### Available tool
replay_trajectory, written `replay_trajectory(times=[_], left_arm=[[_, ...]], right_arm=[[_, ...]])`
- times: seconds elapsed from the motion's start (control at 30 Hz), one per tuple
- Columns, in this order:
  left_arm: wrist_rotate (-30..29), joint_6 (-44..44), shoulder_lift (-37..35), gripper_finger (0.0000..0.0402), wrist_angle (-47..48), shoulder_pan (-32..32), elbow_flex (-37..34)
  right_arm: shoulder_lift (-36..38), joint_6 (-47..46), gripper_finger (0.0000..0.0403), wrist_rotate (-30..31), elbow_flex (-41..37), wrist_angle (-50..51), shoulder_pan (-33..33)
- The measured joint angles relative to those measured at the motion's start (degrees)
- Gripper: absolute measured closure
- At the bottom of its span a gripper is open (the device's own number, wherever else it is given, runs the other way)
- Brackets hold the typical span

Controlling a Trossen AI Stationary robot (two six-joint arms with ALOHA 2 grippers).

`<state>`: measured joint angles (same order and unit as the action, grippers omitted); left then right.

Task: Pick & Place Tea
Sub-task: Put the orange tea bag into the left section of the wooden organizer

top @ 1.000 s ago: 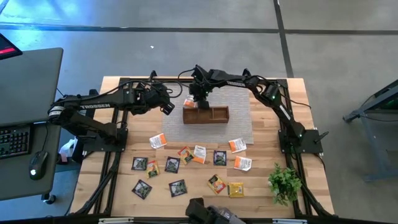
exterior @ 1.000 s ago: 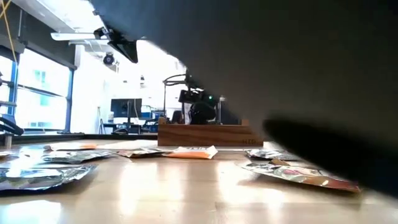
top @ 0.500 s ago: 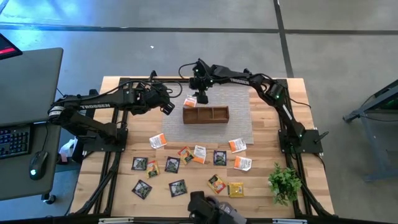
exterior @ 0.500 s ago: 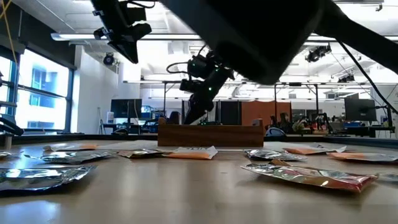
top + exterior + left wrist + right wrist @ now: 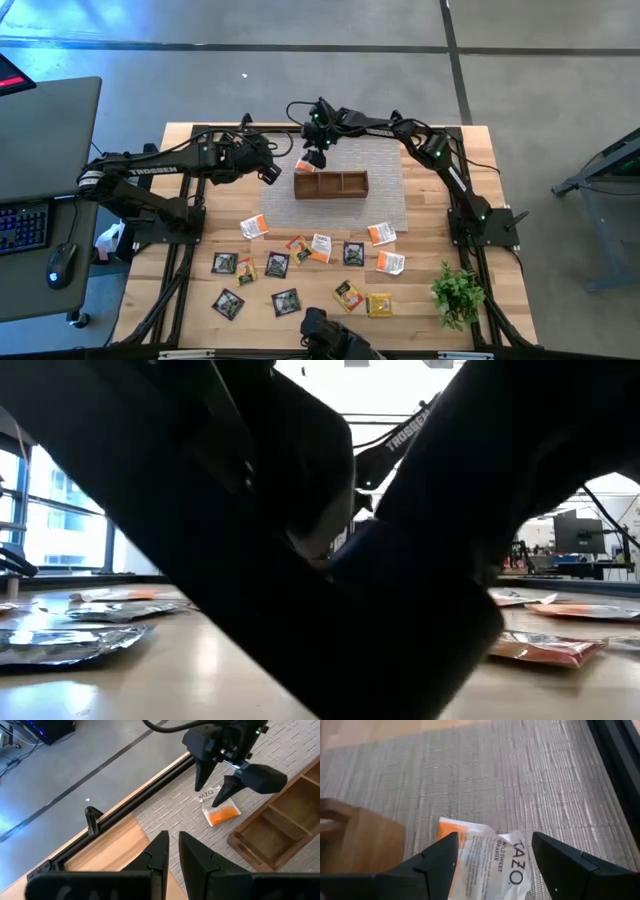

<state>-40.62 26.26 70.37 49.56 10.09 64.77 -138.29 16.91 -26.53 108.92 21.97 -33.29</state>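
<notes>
A white-and-orange tea sachet (image 5: 305, 165) lies flat on the grey mat (image 5: 385, 190), just off the far-left corner of the brown wooden tray (image 5: 331, 196). My right gripper (image 5: 313, 158) is open right over it. In the right wrist view its two fingers stand on either side of the sachet (image 5: 485, 860). My left gripper (image 5: 268, 172) hangs above the mat's left edge, shut with nothing between its fingers (image 5: 172, 840). Several more sachets (image 5: 300, 270) lie on the near half of the table. My right gripper comes at the sachet slanting down from the table's far right, one finger (image 5: 222, 797) low over the sachet's white end (image 5: 210, 796). Whether a fingertip touches it, I cannot tell. The sachet lies flat on the mat.
The tray's three compartments (image 5: 280, 820) show nothing inside them. A small green plant (image 5: 457, 293) stands near the front right. A dark object (image 5: 330, 340) at the near edge fills most of the low view (image 5: 330, 560). Black frame rails run along the table's edges.
My right gripper has shifted a little toward the table's far-left corner, from over the tray's left end to over the sachet, and its wrist has rolled. The sachet has stayed where it was. The dark object at the near edge has moved across the low camera.
</notes>
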Motion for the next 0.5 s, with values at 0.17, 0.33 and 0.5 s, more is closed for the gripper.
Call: replay_trajectory(times=[0.17, 0.33, 0.5], left_arm=[[0.02, 0.0, 0.0, 0.036, 0.09, 0.0, 0.0], [0.04, -0.02, 0.0, 0.036, 0.09, 0.0, 0.0], [0.07, -0.04, 0.0, 0.036, 0.13, 0.0, 0.0]], right_arm=[[-0.12, -6.4, 0.0157, 4.24, 0.0, -1.15, 0.43], [-0.12, -6.16, 0.0173, 6.91, 0.02, -0.99, 1.11], [-0.12, -6.32, 0.0171, 7.38, 0.02, -0.87, 1.12]])
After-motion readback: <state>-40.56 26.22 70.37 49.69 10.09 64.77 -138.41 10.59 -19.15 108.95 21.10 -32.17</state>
